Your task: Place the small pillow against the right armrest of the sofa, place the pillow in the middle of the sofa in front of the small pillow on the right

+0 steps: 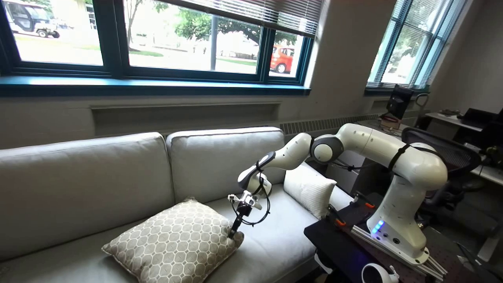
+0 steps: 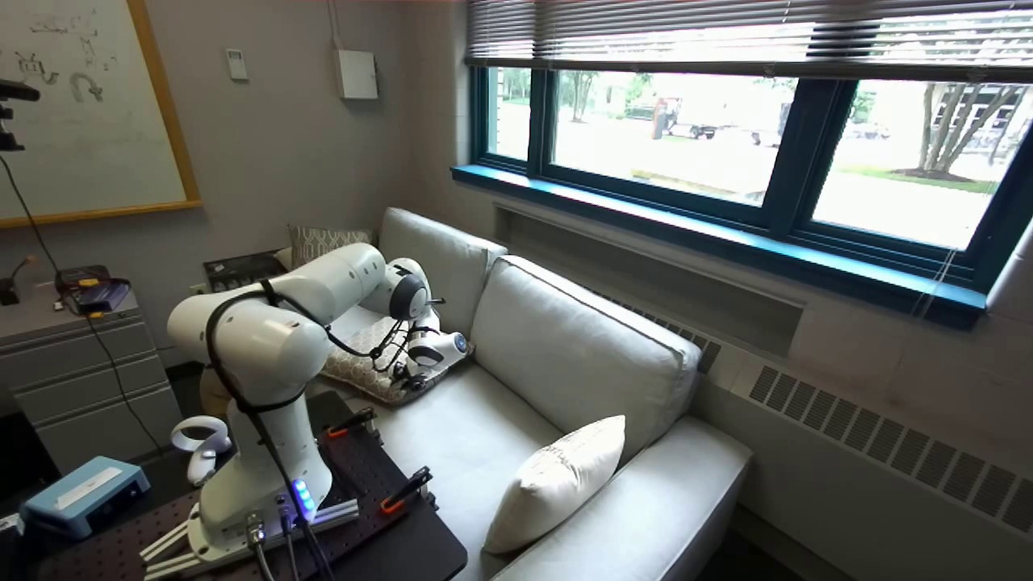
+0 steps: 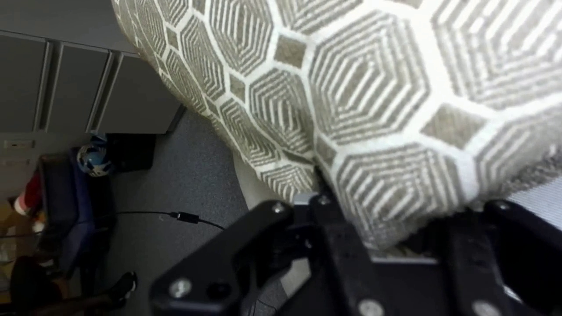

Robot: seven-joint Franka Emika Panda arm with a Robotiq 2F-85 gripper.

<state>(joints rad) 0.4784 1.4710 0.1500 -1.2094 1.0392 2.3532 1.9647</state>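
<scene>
The small pillow [image 1: 309,189], plain off-white, leans against the right armrest [image 2: 646,508] of the sofa [image 2: 460,428]; in an exterior view the small pillow [image 2: 557,484] stands tilted on its edge. The larger pillow in the middle of the sofa [image 1: 173,239], beige with a lattice pattern, lies nearly flat on the seat. My gripper [image 1: 232,234] reaches down to its near right corner and is closing on that fabric. In the wrist view the pillow [image 3: 369,74] fills the upper right, creased between the dark fingers [image 3: 338,237]; their tips are hidden in the cloth.
Back cushions [image 1: 228,161] rise behind the seat. A dark table [image 2: 420,532] carrying the robot base, with orange-tipped clamps [image 2: 407,488] on its edge, stands close to the sofa's front. At the sofa's far end is another patterned cushion [image 2: 327,240].
</scene>
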